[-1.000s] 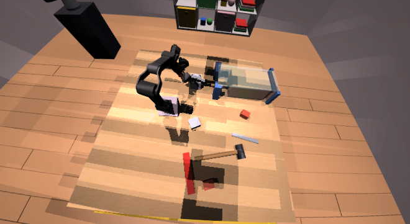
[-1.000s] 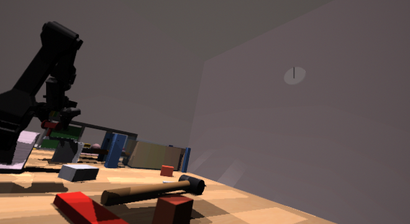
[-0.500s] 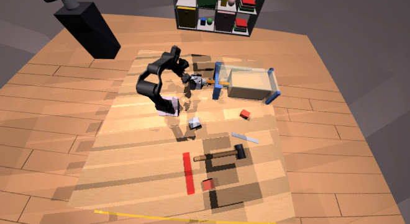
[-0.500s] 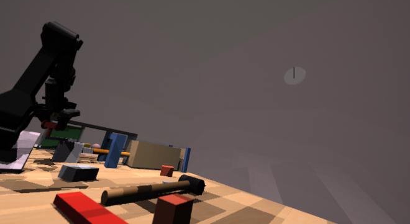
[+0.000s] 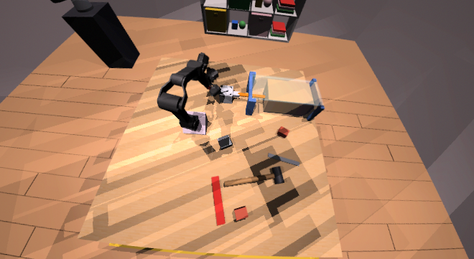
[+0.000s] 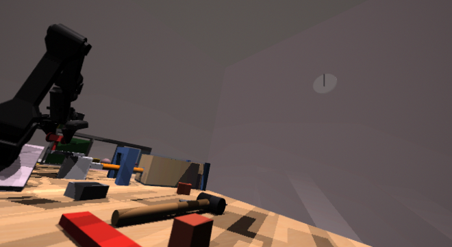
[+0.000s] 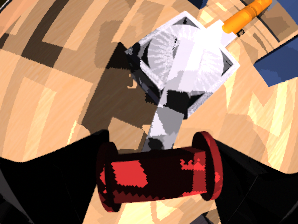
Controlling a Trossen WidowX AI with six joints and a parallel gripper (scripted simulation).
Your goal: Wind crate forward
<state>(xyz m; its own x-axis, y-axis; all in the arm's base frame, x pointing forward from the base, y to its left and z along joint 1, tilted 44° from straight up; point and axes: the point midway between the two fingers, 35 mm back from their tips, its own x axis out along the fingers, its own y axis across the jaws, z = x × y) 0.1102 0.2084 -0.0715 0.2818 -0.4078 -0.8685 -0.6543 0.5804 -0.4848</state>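
Note:
The winch (image 5: 228, 98) (image 6: 78, 167) (image 7: 231, 69) stands left of the blue frame (image 5: 250, 106) (image 6: 127, 168) (image 7: 281, 65). The winch handle's grey arm (image 7: 167, 122) lies across the winch top; its key and the hole are hidden. My gripper (image 5: 214, 90) (image 6: 63, 137) (image 7: 156, 140) is shut on the handle's red spool-shaped grip, with a finger at each end. An orange strap (image 5: 248, 95) (image 6: 111, 166) (image 7: 245, 18) runs from the winch through the frame to the tan crate (image 5: 287, 107) (image 6: 162, 171). The crate looks flat inside the clear cubby, its front a short gap behind the frame.
A dark block (image 5: 225, 142) (image 6: 90, 191) lies near the arm's base. A small red block (image 5: 283, 132) (image 6: 184, 188), a grey bar (image 5: 284, 159), a mallet (image 5: 251, 179) (image 6: 164, 210), a red bar (image 5: 217, 201) (image 6: 92, 228) and another red block (image 5: 240, 213) (image 6: 192, 232) lie farther forward.

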